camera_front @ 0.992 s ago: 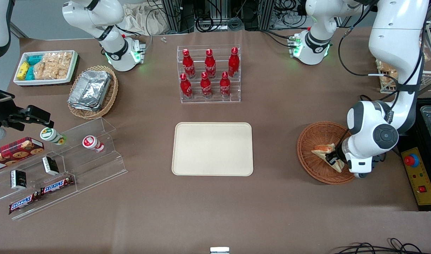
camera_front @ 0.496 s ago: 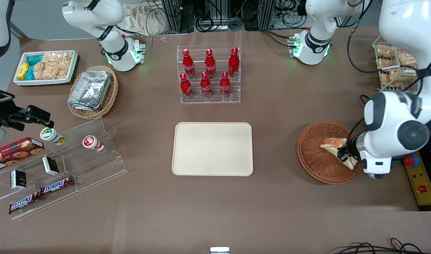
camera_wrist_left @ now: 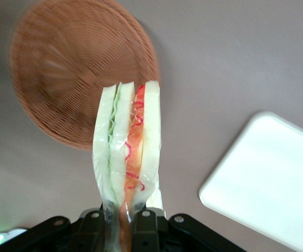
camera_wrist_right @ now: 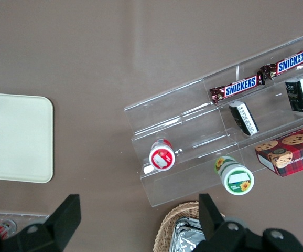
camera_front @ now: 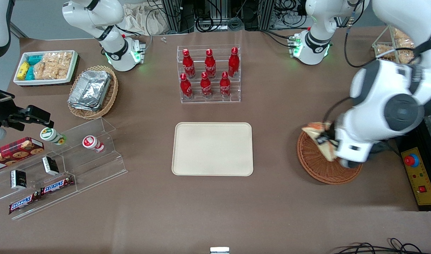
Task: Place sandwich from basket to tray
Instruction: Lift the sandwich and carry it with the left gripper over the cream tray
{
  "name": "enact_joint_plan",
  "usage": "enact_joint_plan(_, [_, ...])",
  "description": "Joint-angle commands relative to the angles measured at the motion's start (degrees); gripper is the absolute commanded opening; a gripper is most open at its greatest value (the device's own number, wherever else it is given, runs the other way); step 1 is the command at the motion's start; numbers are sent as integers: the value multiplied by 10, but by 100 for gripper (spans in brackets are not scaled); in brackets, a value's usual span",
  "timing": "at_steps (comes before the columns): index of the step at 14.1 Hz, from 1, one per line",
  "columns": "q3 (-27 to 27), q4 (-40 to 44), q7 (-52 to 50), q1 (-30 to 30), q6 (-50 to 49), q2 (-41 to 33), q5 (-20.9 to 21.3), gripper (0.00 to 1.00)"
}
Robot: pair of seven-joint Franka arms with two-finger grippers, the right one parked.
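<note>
- Fingers (camera_wrist_left: 96, 223): closed on the narrow end of the sandwich (camera_wrist_left: 128, 152), one on each bread face.
- Gripper (camera_front: 328, 143): above the basket (camera_front: 315, 163), at the rim section nearest the tray (camera_front: 212, 148).
- Sandwich: clamped in the gripper and lifted clear of the basket. In the wrist view it stands edge-on, wrapped in clear film, with a green layer and an orange-red layer between the white slices. In the front view its filling edge (camera_front: 313, 127) projects just past the basket rim toward the tray.
- Basket: on the table, toward the working arm's end, with no contents visible in the wrist view (camera_wrist_left: 73, 68).
- Tray: well apart from the basket, at the table centre, nothing on it. The wrist view shows two rounded corners (camera_wrist_left: 267, 178).
- Bottle rack (camera_front: 209, 74): farther from the front camera than the tray, holding six red bottles.
</note>
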Motion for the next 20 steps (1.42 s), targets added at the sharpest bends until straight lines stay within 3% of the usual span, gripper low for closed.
enact_joint_plan(1, [-68, -12, -11, 0, 31, 27, 2, 0])
enact_joint_plan(4, [-112, -99, -16, 0, 173, 38, 10, 0])
enact_joint_plan(7, [-123, -162, -16, -24, 289, 68, 35, 0])
enact_joint_plan(10, [-122, -155, -19, -53, 319, 133, 117, 0])
enact_joint_plan(17, [-120, -117, -76, -92, 362, 227, 226, 3])
enact_joint_plan(19, [-120, -115, -74, -92, 362, 228, 227, 79])
enact_joint_plan(20, [-120, -112, -75, -92, 362, 227, 226, 100])
